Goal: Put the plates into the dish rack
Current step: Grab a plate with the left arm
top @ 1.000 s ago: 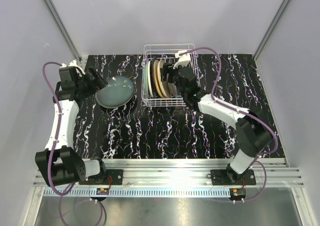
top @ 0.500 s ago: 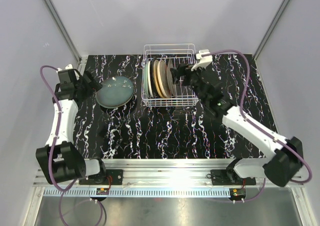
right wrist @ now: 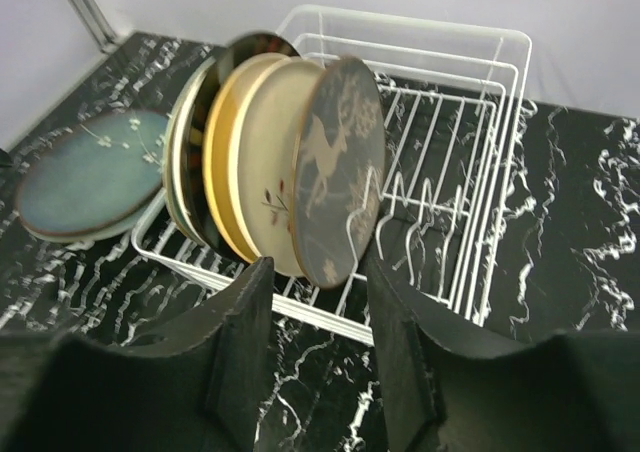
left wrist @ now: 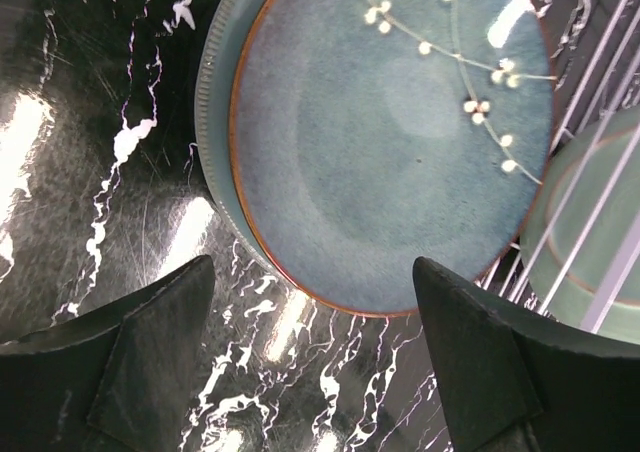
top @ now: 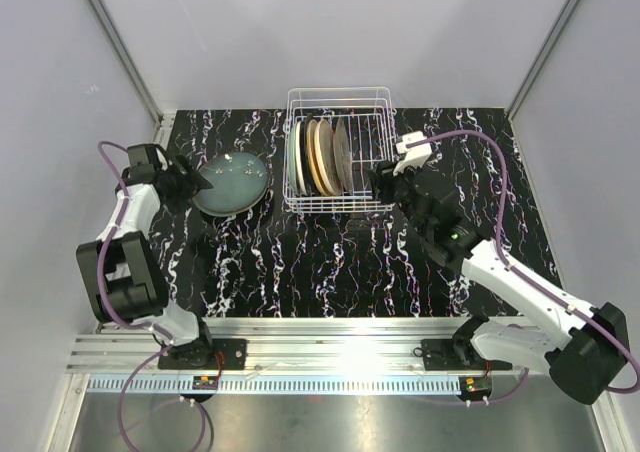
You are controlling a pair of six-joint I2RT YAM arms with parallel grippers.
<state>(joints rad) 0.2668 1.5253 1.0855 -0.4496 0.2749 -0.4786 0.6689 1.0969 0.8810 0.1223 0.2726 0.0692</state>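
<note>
The left jaws stood wide apart and held nothing. Their dark fingers [left wrist: 150, 352] framed the near rim of a blue-green plate [left wrist: 390, 142] with a sprig of pale blossoms. It lay flat on a ribbed green plate [left wrist: 214, 92], the two stacked on the black marbled tabletop [left wrist: 60, 172]. The rim sat just ahead of the fingertips, apart from them as far as I could judge. Just beyond the stack stood the white wire dish rack [top: 370, 122].

The right jaws were likewise parted and empty, hanging just outside the rack's near right corner. Between their fingers [right wrist: 240, 342] showed the row of upright plates [right wrist: 225, 152], the nearest a dark plate [right wrist: 338, 172] with a deer motif leaning on a cream plate [right wrist: 272, 187].

The risks, in my judgement: with two plates stacked, a pinch on the top rim could catch the lower one too, or shove the whole stack along the glossy tabletop against the rack. A glazed rim gripped by one edge could also slip when tilted upright. The right arm, so near the wire, could nudge the rack and topple the leaning plates.
</note>
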